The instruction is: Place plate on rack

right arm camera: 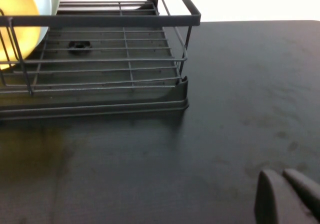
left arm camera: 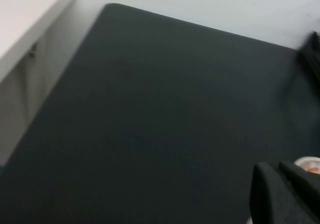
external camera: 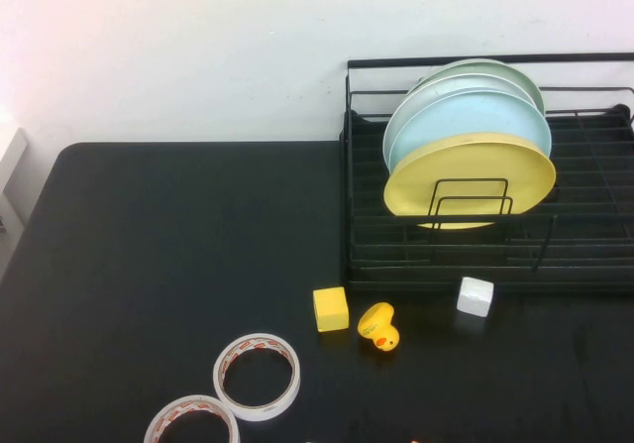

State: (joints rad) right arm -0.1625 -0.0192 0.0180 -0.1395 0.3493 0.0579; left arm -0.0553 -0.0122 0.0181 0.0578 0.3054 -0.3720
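Yellow plate (external camera: 470, 179) is already standing in the rack (external camera: 490, 255), on edge in the divider loops, nearest of the stack, with a light blue plate (external camera: 466, 116) and a pale green plate (external camera: 495, 69) behind it. It looks seated, leaning slightly back on the others. Judgement: placement step is done, only retreat/park remains.

Neither arm shows in the high view. Left gripper (left arm camera: 286, 194) appears only as dark fingers at the corner of its wrist view, over bare table (left arm camera: 165, 114) left of the rack, a tape roll (left arm camera: 309, 165) just beside it; fingers close together, holding nothing. Right gripper (right arm camera: 290, 196) likewise sits at the corner of its view, over the table to the right of the rack and near side; fingers nearly touching, empty.

Near-side clutter: yellow cube (external camera: 331, 308), rubber duck (external camera: 378, 326), white block (external camera: 475, 295), second tape roll (external camera: 257, 376).

Next move, if any: keep both arms clear of the rack frame and confirm the plate stays put.
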